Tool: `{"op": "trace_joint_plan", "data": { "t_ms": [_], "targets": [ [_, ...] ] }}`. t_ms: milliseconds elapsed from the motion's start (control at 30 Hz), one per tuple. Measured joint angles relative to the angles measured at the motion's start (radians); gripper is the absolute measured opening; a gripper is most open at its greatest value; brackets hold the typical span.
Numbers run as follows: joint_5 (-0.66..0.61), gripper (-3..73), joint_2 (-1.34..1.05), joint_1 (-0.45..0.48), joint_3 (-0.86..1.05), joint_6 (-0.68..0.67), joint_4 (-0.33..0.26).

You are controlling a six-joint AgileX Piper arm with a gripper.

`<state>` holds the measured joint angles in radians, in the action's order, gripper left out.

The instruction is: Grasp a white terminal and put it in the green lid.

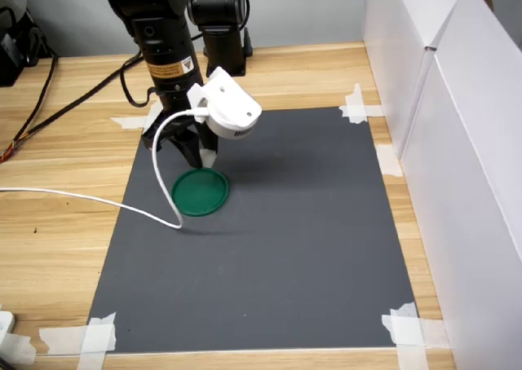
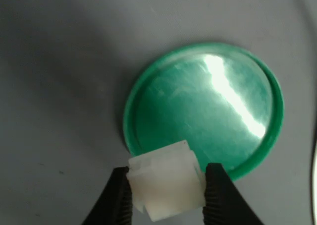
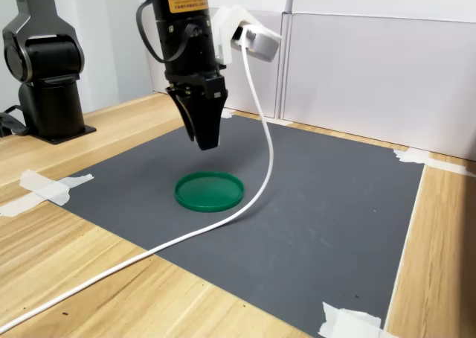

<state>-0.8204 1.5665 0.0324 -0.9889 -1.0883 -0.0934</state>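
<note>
- The gripper (image 2: 166, 197) is clenched on the terminal (image 2: 166, 185): in the wrist view the two black fingers (image 2: 116, 197) press its opposite sides, so the small white block sits tilted between them.
- The terminal hangs in the air above the lid's near rim, not yet clear over the middle; I judge it is carried there for a drop inside the rim.
- The lid (image 1: 200, 192) lies flat on the dark mat (image 1: 310, 256), open side up, its low rim ready to keep a dropped part from sliding off.
- In both exterior views the gripper points straight down just above the lid's edge, apart from it; the terminal itself shows white at the fingertips in the first.
- The mat is taped at its corners to the wooden table (image 1: 65, 248), likely to stop it shifting.
- A white cable (image 3: 253, 182) loops from the wrist camera (image 1: 232, 109) down across the mat, beside the lid.
- A yellow label (image 1: 170, 68) with a warning triangle sits on the arm; its text is too small to read.
</note>
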Motion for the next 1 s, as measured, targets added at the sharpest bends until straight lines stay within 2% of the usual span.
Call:
{"op": "trace_joint_plan", "data": {
  "t_ms": [100,367,733,1000],
  "targets": [
    [0.030,33.8,0.000,0.000,0.017,0.017,0.027],
    [0.092,33.8,0.000,0.000,0.023,0.035,0.040],
    [0.114,33.8,0.083,0.000,0.023,0.073,0.063],
    [0.135,33.8,0.093,0.000,0.023,0.121,0.123]
  ]
}}
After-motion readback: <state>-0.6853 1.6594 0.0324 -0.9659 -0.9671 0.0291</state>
